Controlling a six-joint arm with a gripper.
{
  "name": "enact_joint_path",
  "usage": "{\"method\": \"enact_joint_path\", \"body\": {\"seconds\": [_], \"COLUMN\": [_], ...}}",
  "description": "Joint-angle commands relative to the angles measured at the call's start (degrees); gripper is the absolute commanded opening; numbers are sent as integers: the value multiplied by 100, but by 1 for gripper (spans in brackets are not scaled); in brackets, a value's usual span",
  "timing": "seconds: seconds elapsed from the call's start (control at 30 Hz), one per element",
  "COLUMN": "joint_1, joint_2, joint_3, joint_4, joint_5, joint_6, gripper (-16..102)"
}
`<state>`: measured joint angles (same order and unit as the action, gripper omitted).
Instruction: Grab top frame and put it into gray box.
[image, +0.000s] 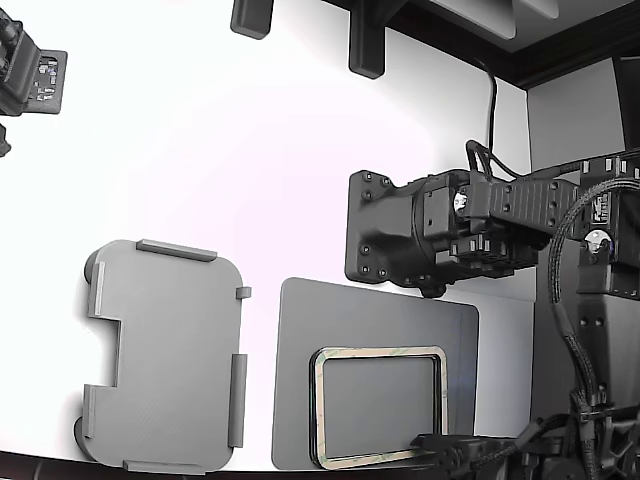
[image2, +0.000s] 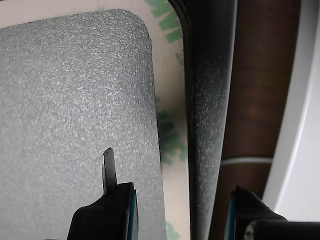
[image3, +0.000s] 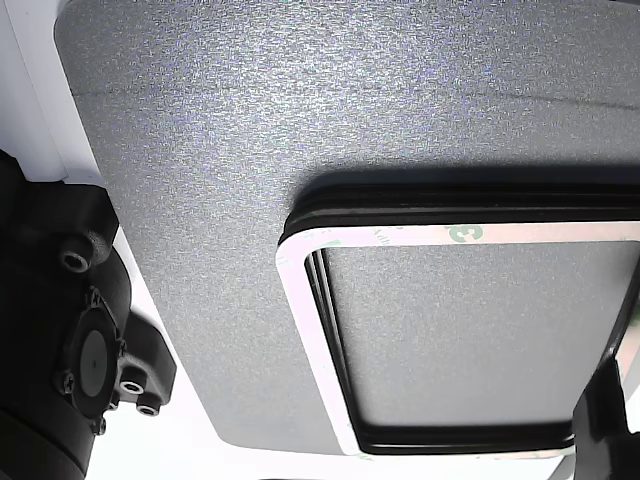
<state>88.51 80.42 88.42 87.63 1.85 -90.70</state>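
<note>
Straddling one side of the top frame (image2: 172, 120), our tool (image2: 182, 212) sits low over the stack in the wrist view, its two fingers apart with one pad inside the frame's open centre and the other outside the bar. We see no contact yet; the jaws have not closed on anything.

In the exterior view the top frame (image: 380, 352) lies on its stack of like frames, resting on the dark gray mat (image: 300, 380) toward that view's right. The gray box (image: 165, 355) sits on the white bench (image: 250, 150) to the exterior view's left, well apart from the stack, and we see nothing in it.

We judge the task barely begun: the approach looks made, but the grasp, the lift, the carry across and the placing in the box all remain. The other view shows the frame (image3: 300, 330) flat atop black edges beneath.
</note>
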Motion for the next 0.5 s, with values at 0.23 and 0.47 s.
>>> {"method": "enact_joint_path", "body": {"seconds": [0.23, 0.47], "joint_1": [-9, -9], "joint_2": [-35, -44], "joint_3": [-264, -290], "joint_4": [-44, -26], "joint_5": [-70, -79], "joint_6": [167, 211], "gripper": [63, 54]}}
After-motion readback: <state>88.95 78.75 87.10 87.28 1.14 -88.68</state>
